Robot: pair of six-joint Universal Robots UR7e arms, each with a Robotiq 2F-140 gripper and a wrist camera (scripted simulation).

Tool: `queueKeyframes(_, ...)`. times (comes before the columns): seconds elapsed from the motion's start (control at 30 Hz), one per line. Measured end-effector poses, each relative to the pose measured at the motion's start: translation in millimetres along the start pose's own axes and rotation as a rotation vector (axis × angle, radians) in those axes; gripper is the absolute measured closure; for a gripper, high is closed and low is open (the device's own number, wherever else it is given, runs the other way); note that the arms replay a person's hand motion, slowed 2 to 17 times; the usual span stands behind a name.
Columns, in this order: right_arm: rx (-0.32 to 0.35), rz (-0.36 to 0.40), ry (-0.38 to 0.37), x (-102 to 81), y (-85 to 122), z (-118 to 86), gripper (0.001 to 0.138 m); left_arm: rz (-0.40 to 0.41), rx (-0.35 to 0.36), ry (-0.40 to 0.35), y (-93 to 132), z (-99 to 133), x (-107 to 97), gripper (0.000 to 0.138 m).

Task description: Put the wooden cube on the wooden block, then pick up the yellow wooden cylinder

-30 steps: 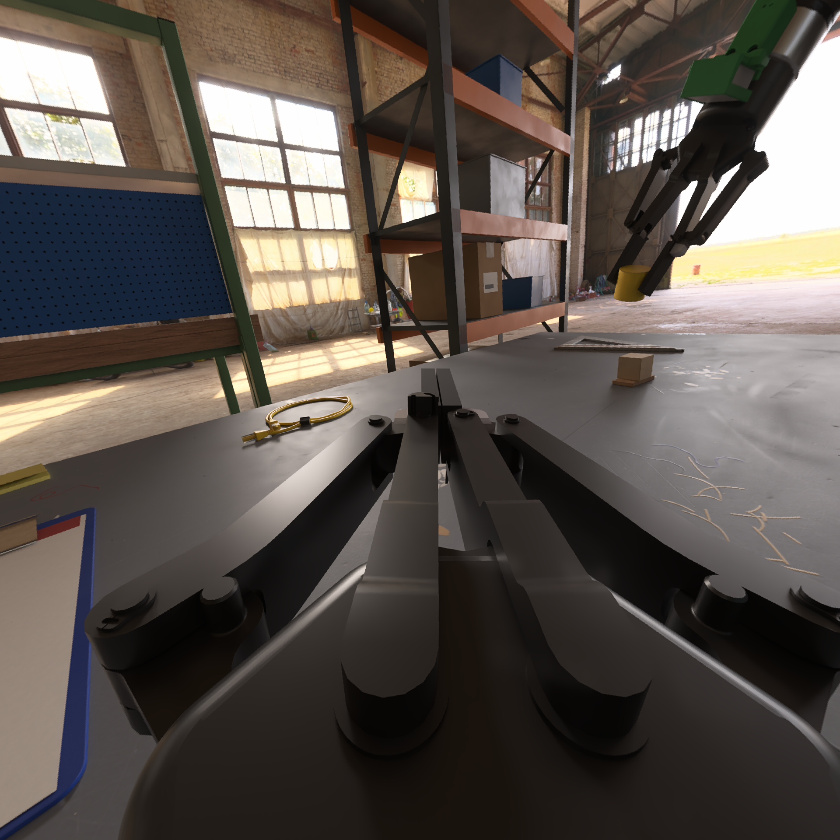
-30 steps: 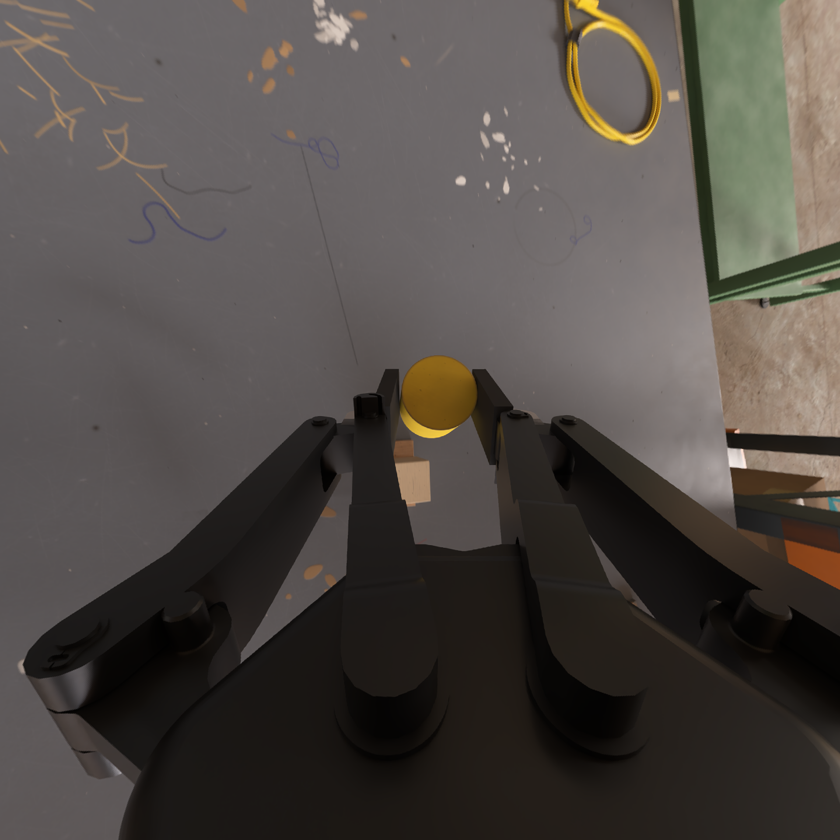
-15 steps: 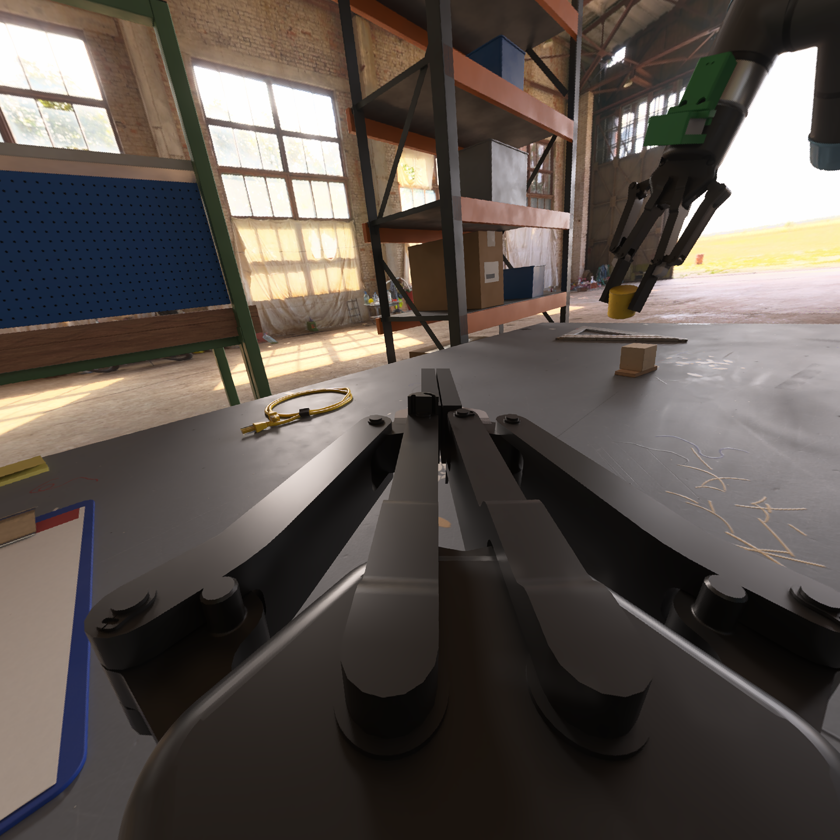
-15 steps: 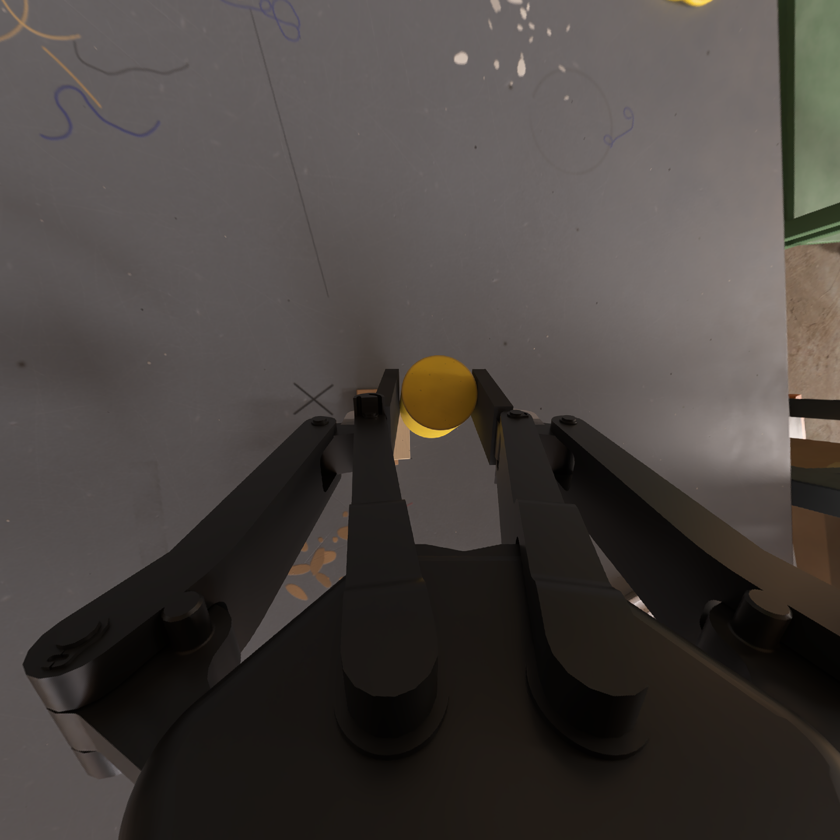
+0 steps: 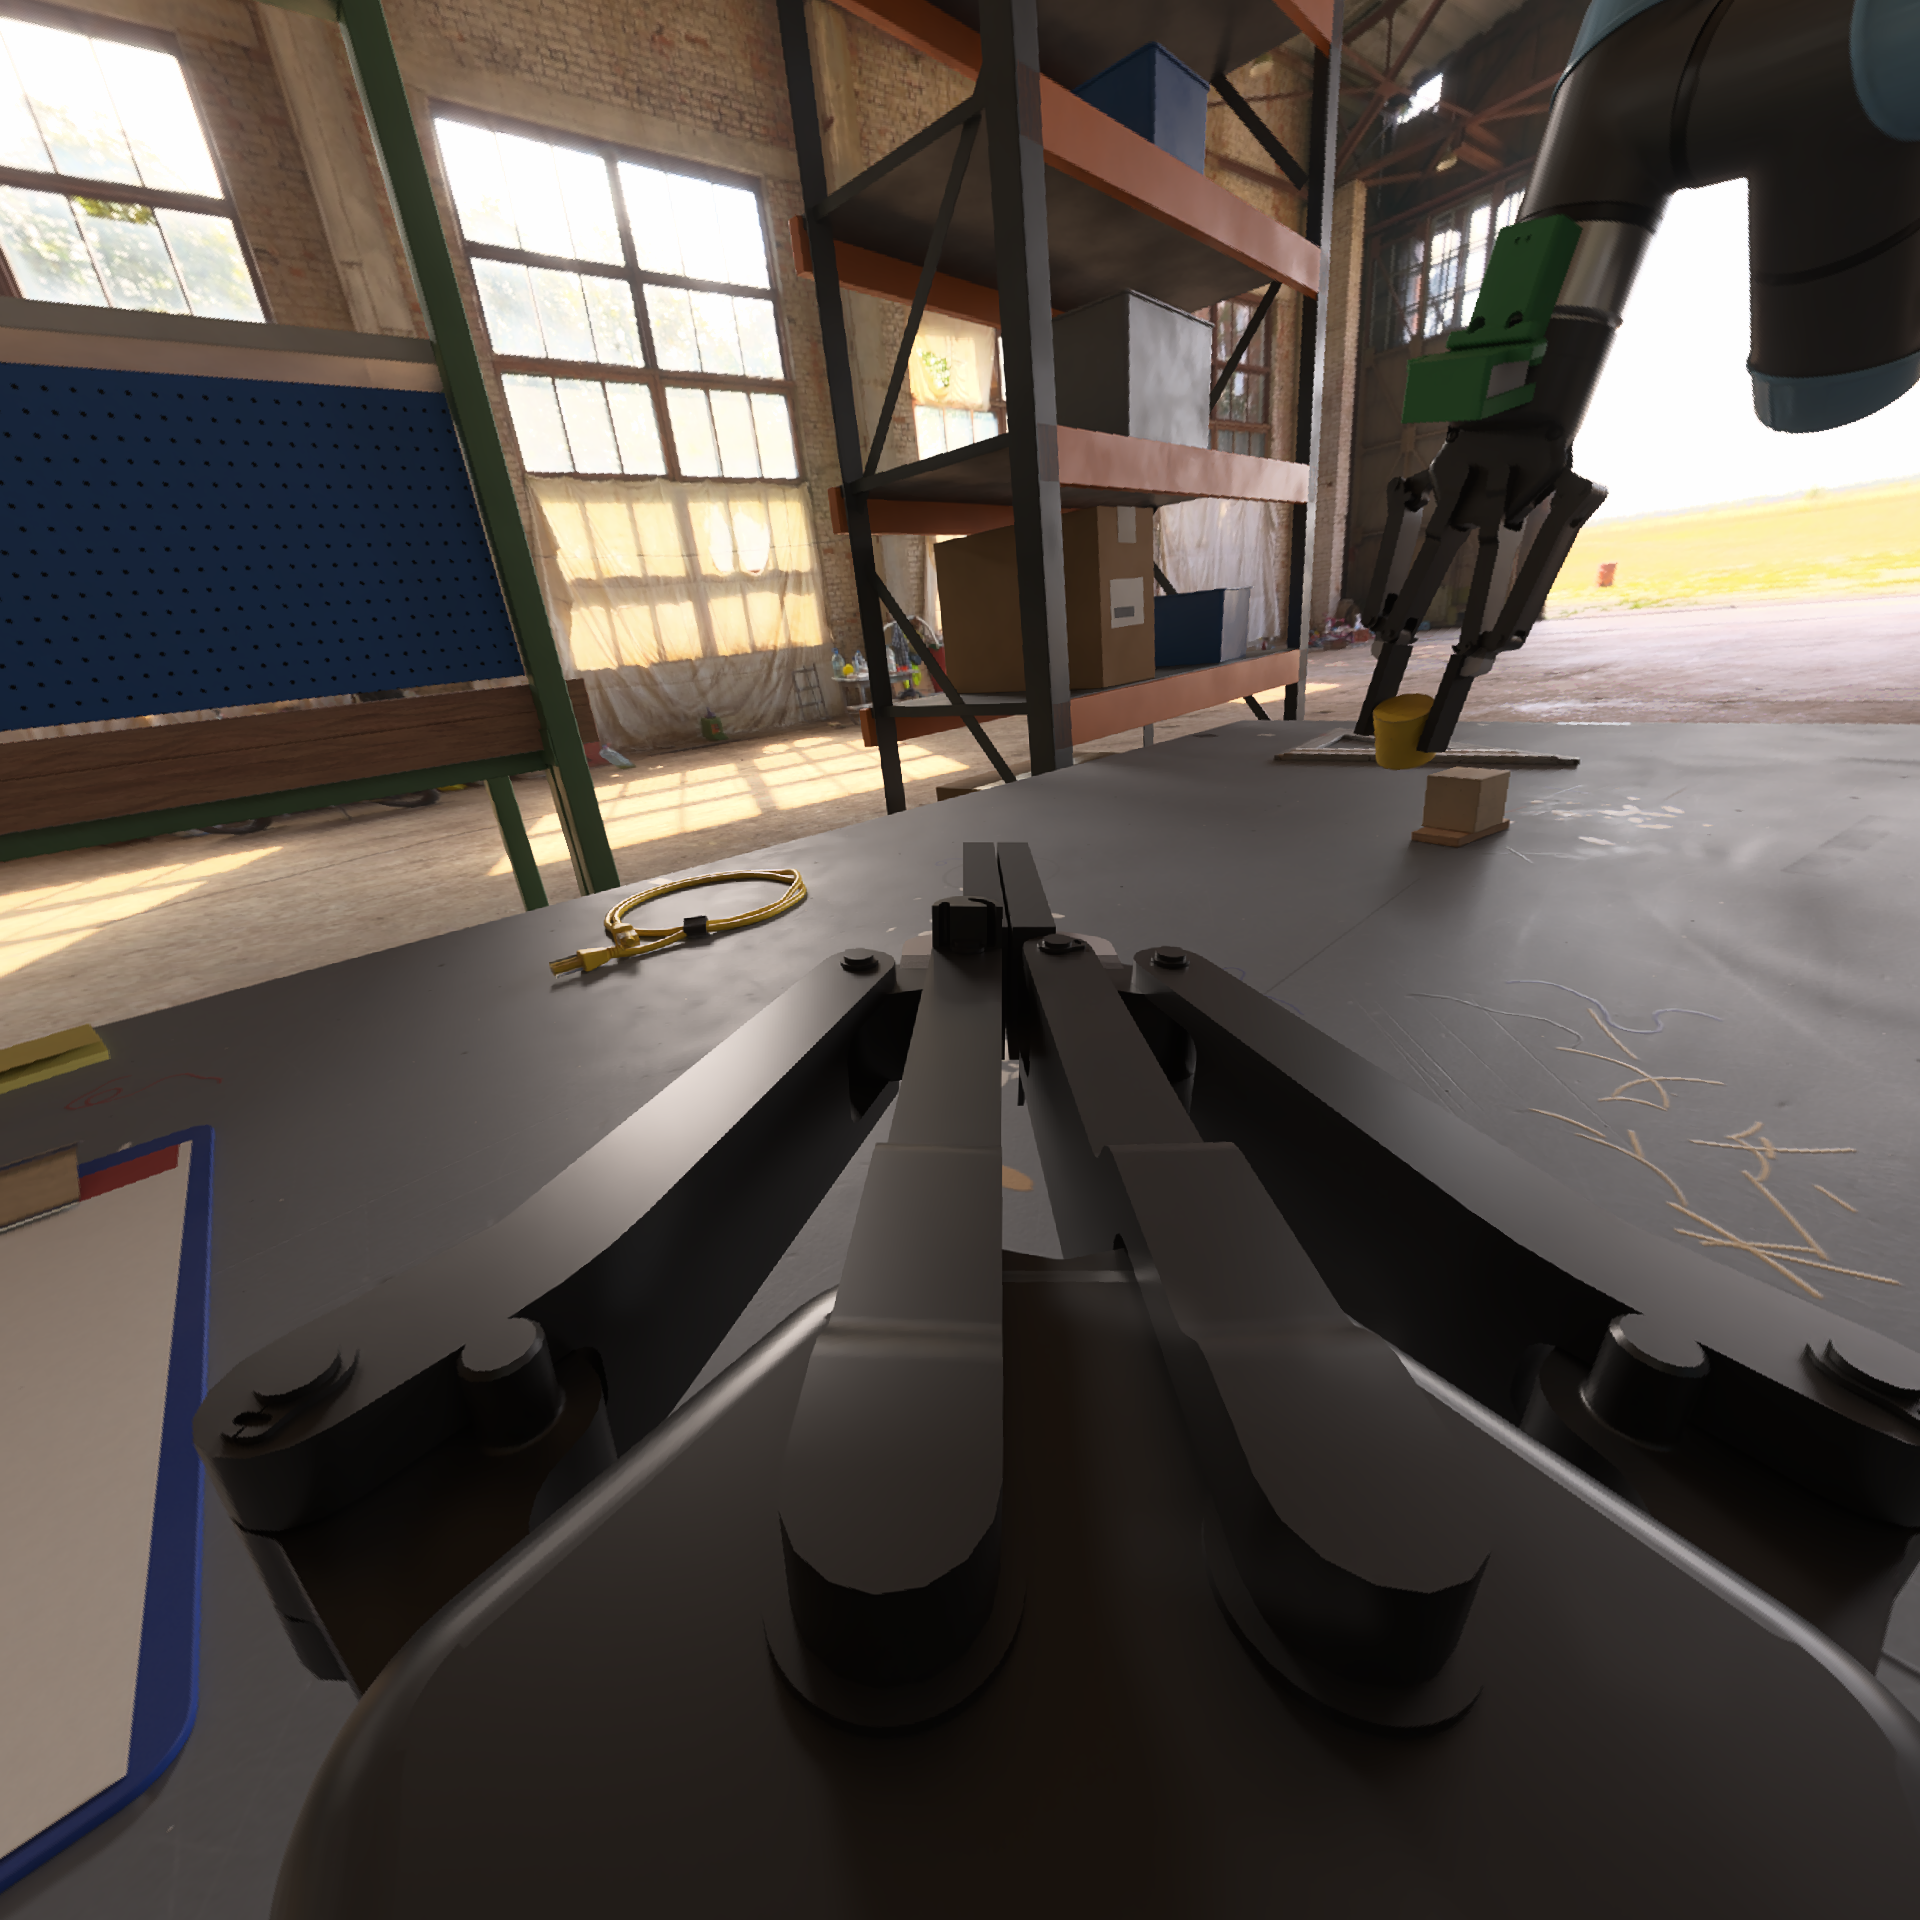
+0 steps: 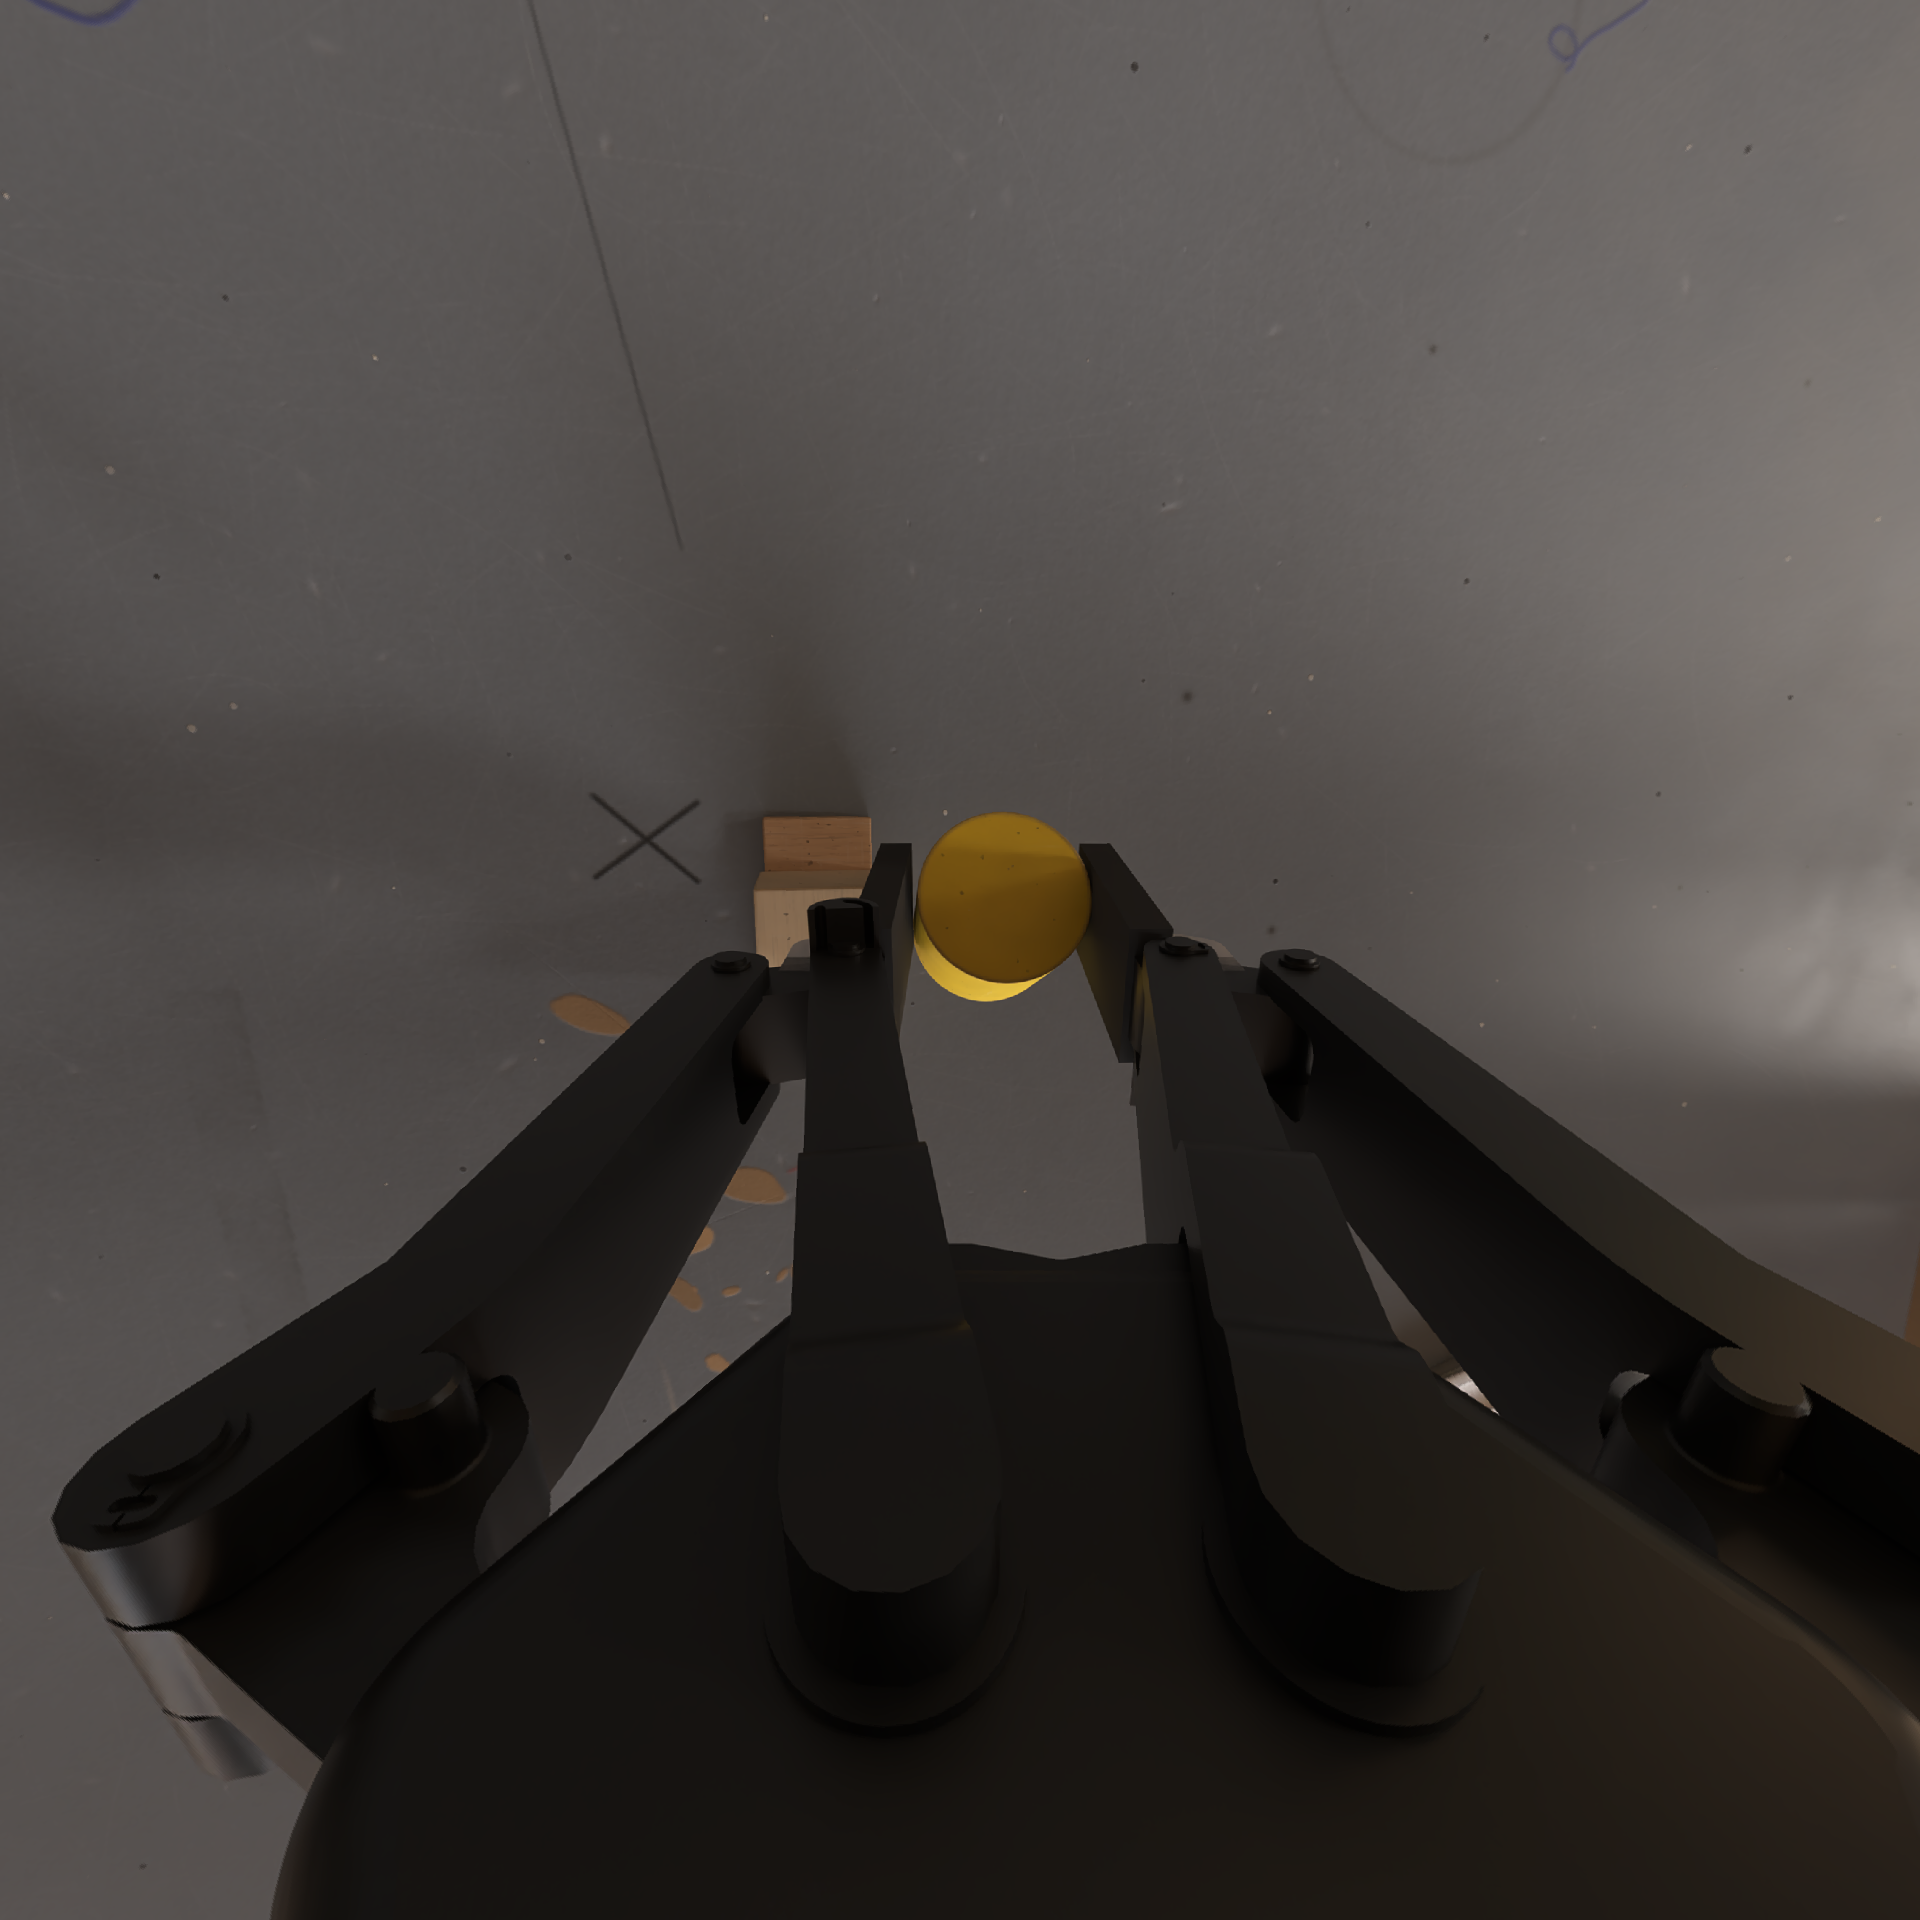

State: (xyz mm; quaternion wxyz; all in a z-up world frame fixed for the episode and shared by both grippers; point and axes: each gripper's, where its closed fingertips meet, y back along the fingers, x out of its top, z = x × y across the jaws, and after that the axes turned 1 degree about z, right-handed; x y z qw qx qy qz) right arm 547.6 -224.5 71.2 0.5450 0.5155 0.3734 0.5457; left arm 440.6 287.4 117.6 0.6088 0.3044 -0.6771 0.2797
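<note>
The pale wooden cube [image 5: 1465,798] sits on the flat wooden block [image 5: 1446,834] at the far right of the dark table. My right gripper [image 5: 1405,727] is shut on the yellow wooden cylinder [image 5: 1401,730] and holds it upright, low over the table just behind the cube. In the right wrist view the cylinder [image 6: 1003,899] is clamped between the gripper's [image 6: 1003,894] two pads, with the cube [image 6: 798,914] and block [image 6: 816,844] just to its left. My left gripper [image 5: 1003,883] is shut and empty, low over the table's middle.
A yellow cable loop [image 5: 707,914] lies ahead on the left. A blue clipboard [image 5: 156,1455] is at the near left. A flat metal square [image 5: 1507,758] lies behind the cylinder, and wood shavings [image 5: 1714,1174] lie on the right. A drawn cross [image 6: 644,840] marks the table beside the block.
My right gripper has come down toward the table with the cylinder, which is now beside the cube. The left gripper has stayed shut and hardly moved.
</note>
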Motion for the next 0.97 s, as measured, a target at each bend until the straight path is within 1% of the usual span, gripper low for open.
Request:
queueKeyframes(0.1,0.016,-0.015,0.004,-1.9,-7,2,0.097,-0.002,0.001,0.001,0,0,-1,0.138)
queueKeyframes(0.4,0.042,-0.094,0.025,-10.0,-23,4,0.097,-0.012,0.004,0.005,-1,-2,-4,0.138)
queueKeyframes(0.97,0.091,-0.123,0.038,-12.1,-41,0,0.097,-0.017,0.003,0.009,-2,-2,-6,0.138)
